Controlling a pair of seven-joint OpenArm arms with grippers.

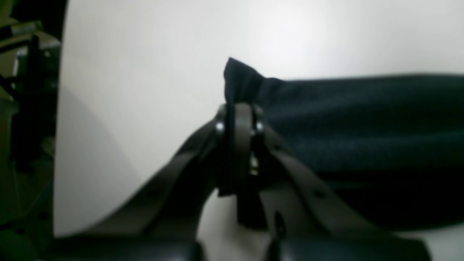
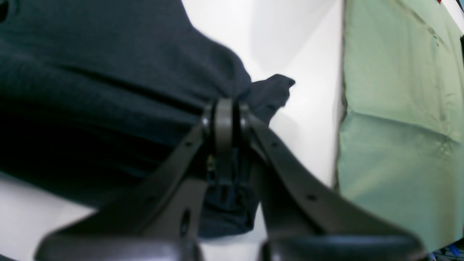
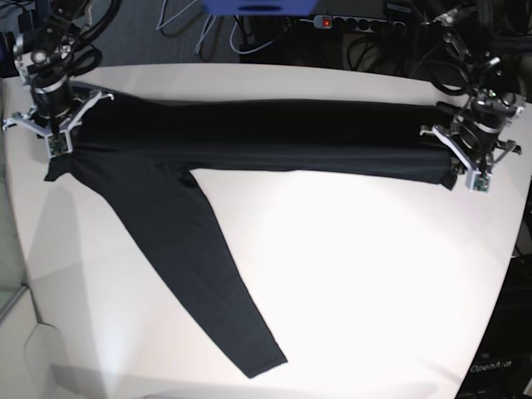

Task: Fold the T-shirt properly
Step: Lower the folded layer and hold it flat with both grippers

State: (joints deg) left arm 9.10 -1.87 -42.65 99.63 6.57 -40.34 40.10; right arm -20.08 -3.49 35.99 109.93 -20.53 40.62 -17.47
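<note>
Clamping opposite ends of the black T-shirt [image 3: 249, 133], the left claw [image 1: 239, 108] and right claw [image 2: 224, 105] hold it stretched across the white surface [image 3: 374, 266], one sleeve [image 3: 199, 274] trailing

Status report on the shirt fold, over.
Left gripper and right gripper both shut on T-shirt. Shirt stretched in a band between them, one sleeve trailing across the table. Nothing in the way.
</note>
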